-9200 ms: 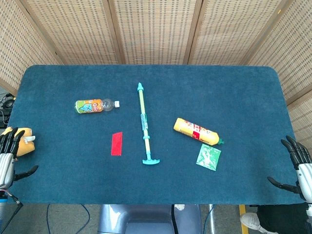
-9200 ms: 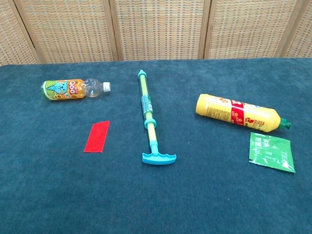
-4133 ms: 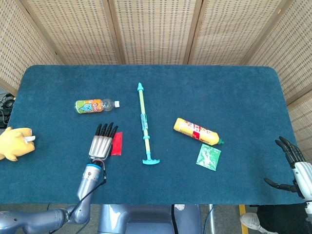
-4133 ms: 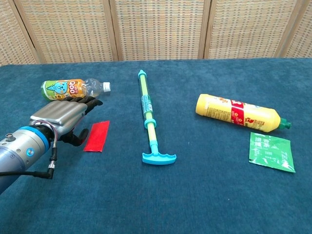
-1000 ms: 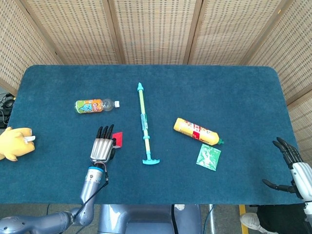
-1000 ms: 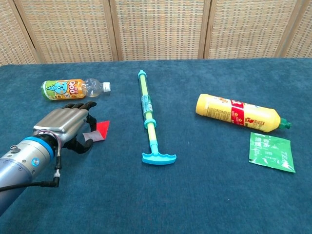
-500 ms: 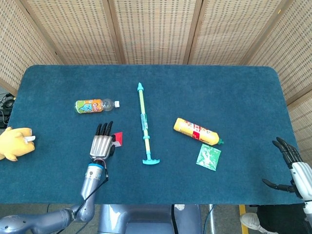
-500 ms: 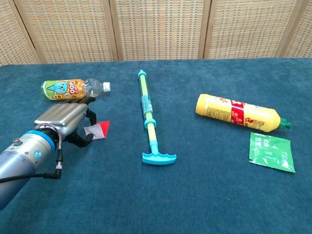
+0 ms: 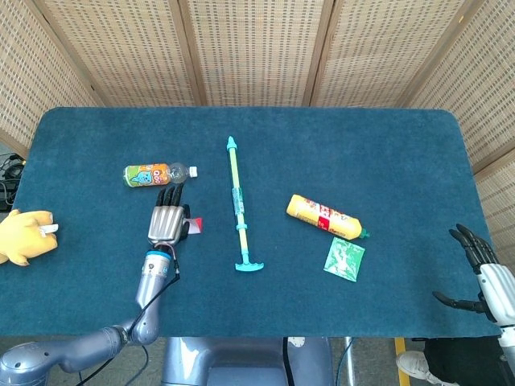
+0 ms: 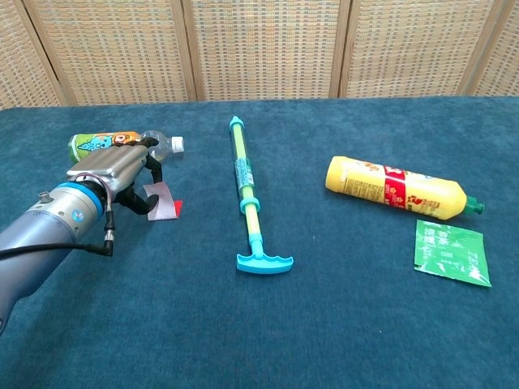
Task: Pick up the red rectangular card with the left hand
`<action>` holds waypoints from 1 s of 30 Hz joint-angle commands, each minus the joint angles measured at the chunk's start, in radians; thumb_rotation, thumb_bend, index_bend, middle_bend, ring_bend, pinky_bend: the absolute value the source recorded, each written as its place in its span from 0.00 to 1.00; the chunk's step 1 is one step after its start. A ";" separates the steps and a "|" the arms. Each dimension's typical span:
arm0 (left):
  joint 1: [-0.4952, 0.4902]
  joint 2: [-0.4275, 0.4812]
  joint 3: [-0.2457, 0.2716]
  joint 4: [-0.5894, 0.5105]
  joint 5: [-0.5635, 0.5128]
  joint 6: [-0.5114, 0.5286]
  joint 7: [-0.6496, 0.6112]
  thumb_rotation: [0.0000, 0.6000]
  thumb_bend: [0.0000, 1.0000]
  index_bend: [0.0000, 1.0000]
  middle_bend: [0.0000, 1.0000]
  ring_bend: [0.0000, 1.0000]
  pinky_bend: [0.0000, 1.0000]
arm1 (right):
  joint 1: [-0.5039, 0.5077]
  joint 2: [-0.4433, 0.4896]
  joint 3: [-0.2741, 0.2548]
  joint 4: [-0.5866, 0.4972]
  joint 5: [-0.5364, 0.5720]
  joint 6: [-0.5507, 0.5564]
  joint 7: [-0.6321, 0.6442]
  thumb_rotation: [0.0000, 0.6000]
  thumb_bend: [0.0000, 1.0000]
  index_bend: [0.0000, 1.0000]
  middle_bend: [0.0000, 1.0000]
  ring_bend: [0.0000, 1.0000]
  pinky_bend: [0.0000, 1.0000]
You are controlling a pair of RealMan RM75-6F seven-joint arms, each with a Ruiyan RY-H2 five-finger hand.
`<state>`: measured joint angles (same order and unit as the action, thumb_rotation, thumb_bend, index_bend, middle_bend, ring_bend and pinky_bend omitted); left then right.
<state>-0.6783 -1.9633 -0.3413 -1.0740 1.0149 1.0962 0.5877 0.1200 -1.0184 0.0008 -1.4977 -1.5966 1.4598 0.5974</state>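
Card (image 10: 162, 204): thin, flat, red rectangle, held in the left hand (image 10: 122, 178) and tilted so its pale underside faces the chest camera, with only a red corner showing at its lower right. In the head view the card (image 9: 194, 226) is a small sliver sticking out on the right of the left hand (image 9: 166, 220). It still rests on the cloth, partly folded up.

Left hand: metal-grey back plate, black fingers (image 10: 152, 166) curled down around the card; thumb under it. Grey forearm with a blue ring behind the wrist.

Just beyond the fingertips: small bottle (image 10: 109, 143) lying on its side, clear plastic, orange-green label, white cap; partly hidden by the hand in the chest view.

Right of the hand, near: long slim water-pump toy (image 10: 247, 198), teal tip and teal T-handle, pale yellow-green tube, lying lengthwise away from the robot.

Further right, well apart: yellow bottle (image 10: 401, 189), smooth plastic, red label, green cap, on its side. Just beside its cap, a flat green sachet (image 10: 449, 252).

Table (image 9: 362, 145): dark blue, felt-like cloth, rounded corners.

Far to the left of the hand, at the table edge: yellow plush (image 9: 24, 236).

Right hand (image 9: 479, 269): black fingers spread, holding nothing, at the near right table corner.
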 commanded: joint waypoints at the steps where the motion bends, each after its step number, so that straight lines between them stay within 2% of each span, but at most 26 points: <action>1: -0.027 0.014 -0.030 0.007 -0.002 -0.002 -0.001 1.00 0.48 0.67 0.00 0.00 0.00 | 0.002 -0.001 0.002 0.002 0.008 -0.009 0.001 1.00 0.00 0.00 0.00 0.00 0.00; 3: -0.037 0.021 -0.039 0.005 -0.003 0.000 0.002 1.00 0.48 0.67 0.00 0.00 0.00 | 0.004 -0.001 0.002 0.003 0.008 -0.013 0.002 1.00 0.00 0.00 0.00 0.00 0.00; 8: -0.067 0.074 -0.101 -0.058 -0.025 0.020 0.012 1.00 0.48 0.67 0.00 0.00 0.00 | 0.001 0.001 0.003 0.003 0.007 -0.008 0.006 1.00 0.00 0.00 0.00 0.00 0.00; 11: -0.069 0.133 -0.119 -0.139 -0.030 0.037 0.032 1.00 0.48 0.67 0.00 0.00 0.00 | -0.001 0.002 0.003 0.003 0.005 -0.003 0.008 1.00 0.00 0.00 0.00 0.00 0.00; 15: -0.035 0.215 -0.136 -0.311 -0.074 0.033 -0.008 1.00 0.47 0.67 0.00 0.00 0.00 | -0.004 0.003 0.004 0.003 0.004 0.002 0.011 1.00 0.00 0.00 0.00 0.00 0.00; 23: 0.073 0.398 -0.108 -0.641 -0.174 -0.065 -0.194 1.00 0.47 0.66 0.00 0.00 0.00 | -0.011 0.005 0.005 -0.003 -0.002 0.020 -0.001 1.00 0.00 0.00 0.00 0.00 0.00; 26: 0.124 0.482 -0.089 -0.757 -0.193 -0.133 -0.322 1.00 0.47 0.66 0.00 0.00 0.00 | -0.016 0.006 0.006 -0.012 -0.005 0.030 -0.013 1.00 0.00 0.00 0.00 0.00 0.00; 30: 0.165 0.582 -0.062 -0.854 -0.215 -0.244 -0.460 1.00 0.47 0.66 0.00 0.00 0.00 | -0.021 0.007 0.006 -0.022 -0.006 0.039 -0.033 1.00 0.00 0.00 0.00 0.00 0.00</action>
<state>-0.5646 -1.4673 -0.4294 -1.8419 0.8314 0.9403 0.2324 0.1003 -1.0120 0.0068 -1.5173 -1.6023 1.4966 0.5665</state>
